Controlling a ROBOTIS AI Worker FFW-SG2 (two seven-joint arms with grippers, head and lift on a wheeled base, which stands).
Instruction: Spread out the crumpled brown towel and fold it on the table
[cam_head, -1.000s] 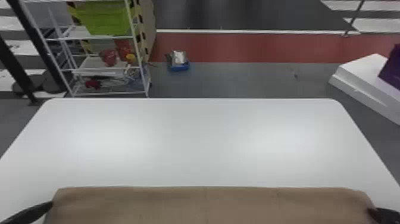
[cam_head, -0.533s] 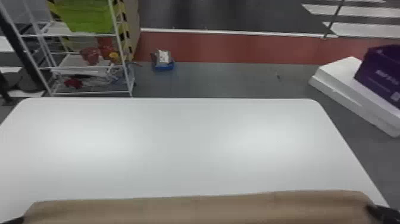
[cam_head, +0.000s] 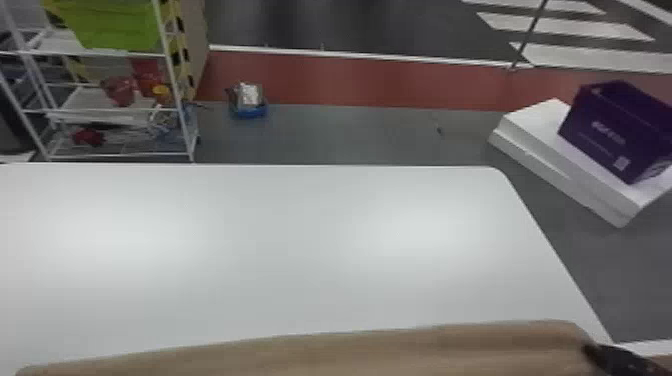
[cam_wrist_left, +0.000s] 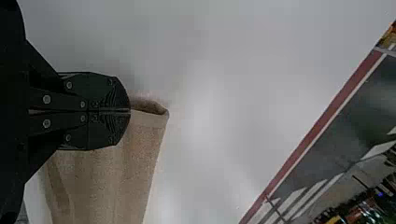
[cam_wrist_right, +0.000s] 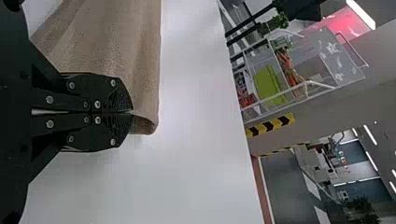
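Along the bottom edge of the head view the brown towel (cam_head: 350, 352) stretches from side to side, its far edge fairly straight. My right gripper (cam_head: 592, 350) holds its right corner near the table's right side. In the right wrist view, the right gripper (cam_wrist_right: 132, 112) is shut on the corner of the towel (cam_wrist_right: 112, 46), which hangs in soft folds. The left wrist view has my left gripper (cam_wrist_left: 130, 111) shut on the opposite corner of the towel (cam_wrist_left: 102, 182), with a small curl of cloth beyond the fingertips.
The white table (cam_head: 280, 240) extends beyond the towel. Past its far edge stand a wire shelf (cam_head: 172, 90) at the left and a small blue container (cam_head: 250, 110) on the floor. A purple box (cam_head: 615, 130) rests on white slabs (cam_head: 550, 155) off the right side.
The head view has swung to the right, so the table and background sit farther left. The towel's left end now lies lower in that view than its right end. Both grippers keep their hold.
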